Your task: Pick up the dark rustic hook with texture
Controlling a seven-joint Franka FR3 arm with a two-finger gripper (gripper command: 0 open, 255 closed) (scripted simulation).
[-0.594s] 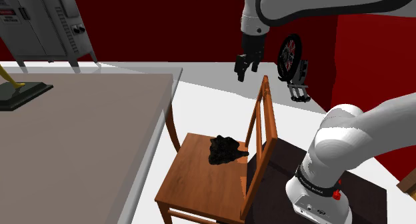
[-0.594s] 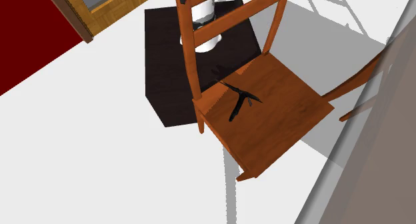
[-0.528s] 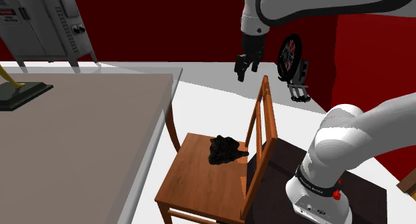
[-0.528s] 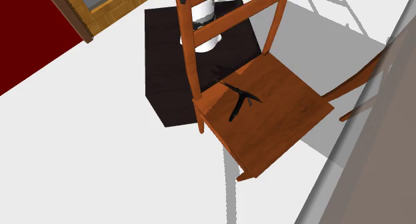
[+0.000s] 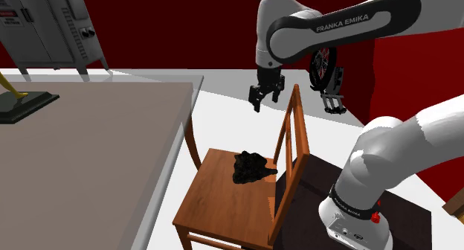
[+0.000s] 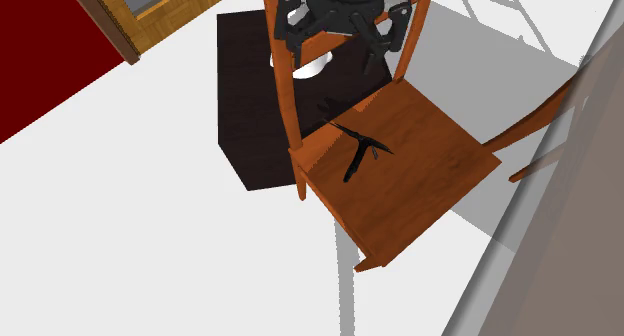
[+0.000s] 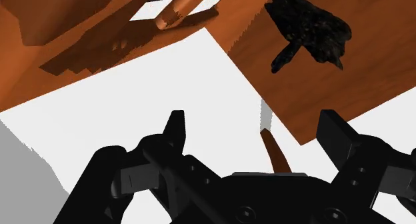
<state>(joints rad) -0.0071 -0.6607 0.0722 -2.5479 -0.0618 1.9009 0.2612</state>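
My tool (image 5: 266, 101) is fully open and holds nothing: in the wrist view both fingers stand wide apart with only floor and chair between them. It hangs well above the wooden chair (image 5: 223, 200), level with the top rail of the backrest (image 5: 292, 133) and on the seat side of it. The dark, rough-textured hook (image 5: 250, 167) lies flat on the seat, near the seat's rear edge and just beside the backrest; in the second exterior view it shows as a thin, branching piece with splayed arms, close to the rear corner by one backrest post. In the wrist view the hook sits beyond the tip of one finger, not between the two, so I judge the approach not yet aligned. Hazards from here: a descent this close to the rear edge may drive a finger or the tool body into the backrest rail or post. The hook is thin and lies low, so fingers set too high would close on nothing, while fingers set too low would strike the seat. Closing across the splayed arms off centre could twist the hook, or flick it toward the rear edge and off the seat.
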